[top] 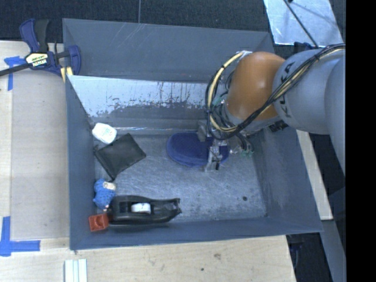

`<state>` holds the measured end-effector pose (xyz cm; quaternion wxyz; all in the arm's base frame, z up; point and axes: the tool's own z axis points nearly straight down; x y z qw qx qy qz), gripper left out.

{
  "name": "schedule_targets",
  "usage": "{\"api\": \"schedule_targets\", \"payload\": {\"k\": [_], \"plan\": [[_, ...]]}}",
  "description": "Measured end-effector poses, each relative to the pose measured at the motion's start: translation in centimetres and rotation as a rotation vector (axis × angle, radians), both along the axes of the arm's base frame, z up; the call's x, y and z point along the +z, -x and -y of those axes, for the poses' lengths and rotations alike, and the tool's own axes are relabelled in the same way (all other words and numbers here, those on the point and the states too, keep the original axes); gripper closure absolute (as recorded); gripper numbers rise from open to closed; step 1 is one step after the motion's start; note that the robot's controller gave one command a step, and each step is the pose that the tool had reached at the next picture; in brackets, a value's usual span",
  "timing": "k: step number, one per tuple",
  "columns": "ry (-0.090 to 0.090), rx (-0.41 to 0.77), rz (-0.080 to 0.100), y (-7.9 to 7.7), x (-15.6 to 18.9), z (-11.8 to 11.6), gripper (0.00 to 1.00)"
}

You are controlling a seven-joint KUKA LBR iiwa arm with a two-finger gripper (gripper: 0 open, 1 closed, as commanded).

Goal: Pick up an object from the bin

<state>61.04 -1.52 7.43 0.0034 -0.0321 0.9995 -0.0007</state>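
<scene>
My gripper (214, 157) hangs low in the bin's back right part, at the right edge of a dark blue rounded cloth-like thing (185, 148) that lies on the floor near the back wall. The fingers (211, 163) point down beside that thing, touching or nearly touching its right rim. How far apart they stand is hidden by the wrist.
At the left lie a white rounded piece (104, 133), a black flat square pad (119, 154) and a small blue figure (103, 194). Along the front wall sits a black tape dispenser (144, 210) with a red block (98, 222) at its left end.
</scene>
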Motion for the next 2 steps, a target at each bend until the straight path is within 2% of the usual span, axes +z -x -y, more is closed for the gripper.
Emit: {"api": "schedule_targets", "payload": {"k": [1, 2], "plan": [[0.0, 0.011, 0.002, 6.1, 15.9, 0.3, 1.0], [0.0, -0.082, 0.001, 6.8, 19.1, 3.3, 1.0]]}}
